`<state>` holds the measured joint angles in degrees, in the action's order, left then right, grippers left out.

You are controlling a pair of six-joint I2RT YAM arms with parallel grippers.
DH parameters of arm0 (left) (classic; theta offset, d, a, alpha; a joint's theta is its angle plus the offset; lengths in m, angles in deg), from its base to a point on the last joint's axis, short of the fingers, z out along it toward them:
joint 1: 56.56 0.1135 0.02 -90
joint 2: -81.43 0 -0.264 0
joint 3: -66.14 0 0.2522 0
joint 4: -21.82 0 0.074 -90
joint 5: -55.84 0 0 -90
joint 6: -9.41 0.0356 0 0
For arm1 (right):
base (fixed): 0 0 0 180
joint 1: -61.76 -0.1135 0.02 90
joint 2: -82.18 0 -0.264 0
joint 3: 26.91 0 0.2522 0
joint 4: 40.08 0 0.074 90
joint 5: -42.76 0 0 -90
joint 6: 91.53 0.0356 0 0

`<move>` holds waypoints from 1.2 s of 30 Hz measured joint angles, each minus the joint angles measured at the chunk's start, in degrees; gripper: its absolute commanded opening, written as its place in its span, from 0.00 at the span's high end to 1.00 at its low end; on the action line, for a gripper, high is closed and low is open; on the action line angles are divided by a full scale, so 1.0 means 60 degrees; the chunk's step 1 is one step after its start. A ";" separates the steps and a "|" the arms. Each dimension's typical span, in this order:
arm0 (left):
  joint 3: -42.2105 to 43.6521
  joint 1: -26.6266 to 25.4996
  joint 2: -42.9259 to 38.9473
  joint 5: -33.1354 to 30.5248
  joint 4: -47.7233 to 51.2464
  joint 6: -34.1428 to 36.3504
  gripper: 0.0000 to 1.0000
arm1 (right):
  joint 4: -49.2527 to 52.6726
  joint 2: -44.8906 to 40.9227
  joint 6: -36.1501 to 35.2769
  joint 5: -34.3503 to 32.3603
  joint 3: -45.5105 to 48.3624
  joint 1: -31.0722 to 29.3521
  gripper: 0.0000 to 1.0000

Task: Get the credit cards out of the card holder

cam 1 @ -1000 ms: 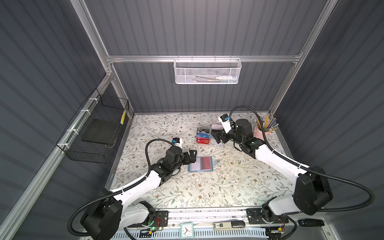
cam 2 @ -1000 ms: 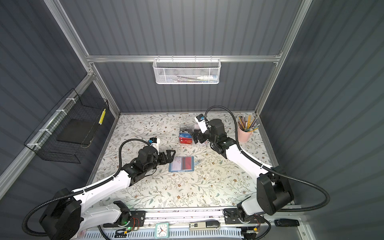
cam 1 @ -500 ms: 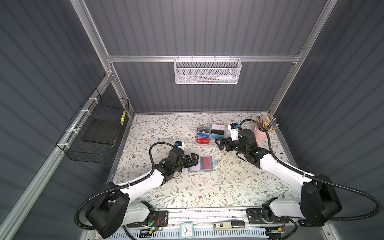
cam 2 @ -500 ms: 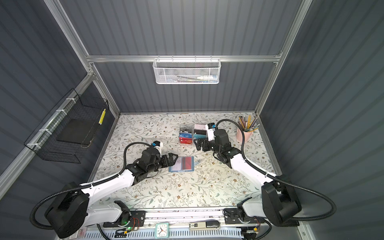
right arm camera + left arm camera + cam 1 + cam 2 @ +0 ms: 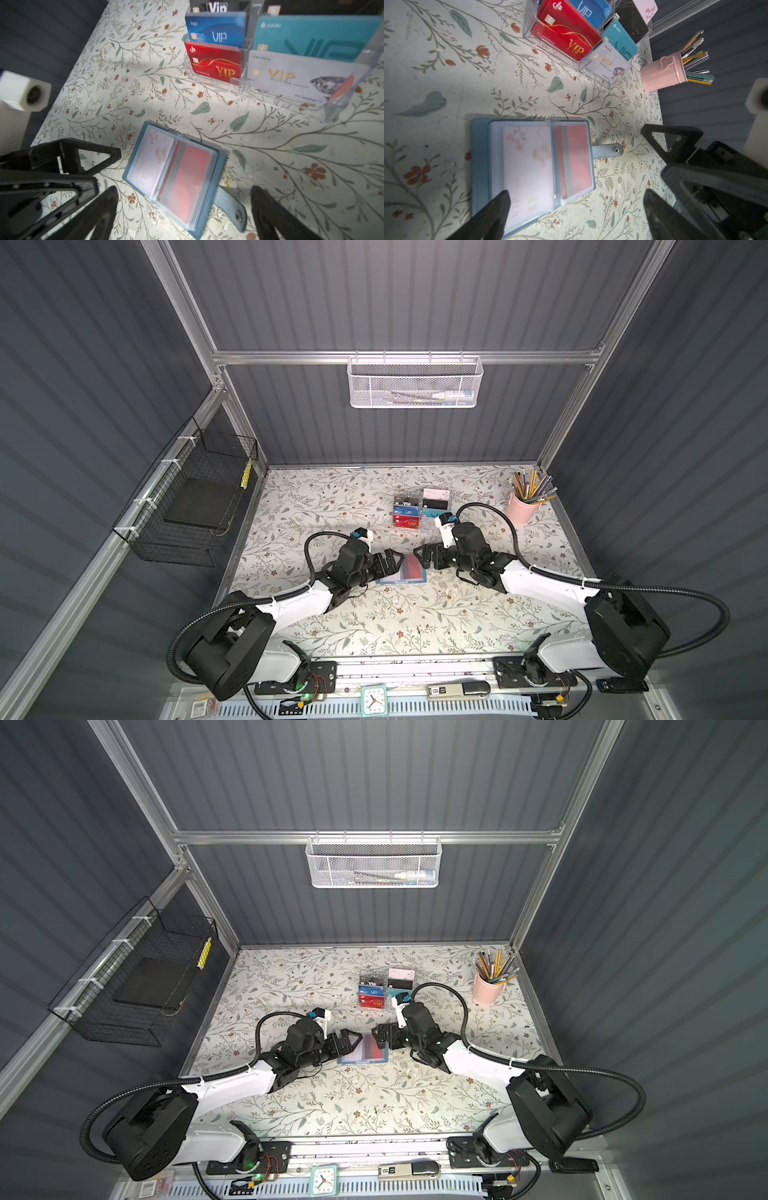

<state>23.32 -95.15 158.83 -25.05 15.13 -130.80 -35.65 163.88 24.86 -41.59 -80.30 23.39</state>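
The slate-blue card holder (image 5: 405, 574) (image 5: 365, 1054) lies open and flat mid-table, its closure tab (image 5: 230, 205) pointing toward the right arm. Under its clear sleeves I see two credit cards: a pale pink-white one (image 5: 527, 166) (image 5: 151, 160) and a red one with a grey stripe (image 5: 575, 160) (image 5: 187, 176). My left gripper (image 5: 392, 563) (image 5: 576, 207) hovers open at the holder's left edge, one fingertip (image 5: 500, 205) over the pale card's corner. My right gripper (image 5: 420, 555) (image 5: 185, 199) hangs open at the right edge, straddling the tab. Neither holds anything.
A clear acrylic rack (image 5: 422, 512) (image 5: 239, 83) with several VIP cards stands just behind the holder. A pink cup of pencils (image 5: 523, 510) sits at the back right. A black wire basket (image 5: 195, 506) hangs on the left wall, a white mesh basket (image 5: 415, 383) on the back rail.
The right arm has swung from the acrylic rack forward and down to the holder's right edge. The left gripper has edged closer to the holder. Both stayed open.
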 measured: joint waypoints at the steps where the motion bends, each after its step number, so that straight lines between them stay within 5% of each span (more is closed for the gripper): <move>1: 0.0000 0.0000 0.0018 0.0029 -0.0066 -0.0047 0.00 | -0.0025 0.0182 0.0022 -0.0109 0.0000 -0.0084 0.01; 22: 0.0656 0.1020 0.0648 0.1151 -0.1162 -0.1075 0.00 | 0.0124 0.1810 0.0069 -0.1923 -0.0433 -0.1417 0.14; 36: 0.0634 0.1020 0.1566 0.1789 -0.2178 -0.1508 0.00 | -0.0295 0.2299 0.0222 -0.2095 -0.0331 -0.1508 0.42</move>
<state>27.13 -89.03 168.23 -14.32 2.06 -139.85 -37.42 177.67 26.19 -54.15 -82.29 14.34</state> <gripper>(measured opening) 0.998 0.612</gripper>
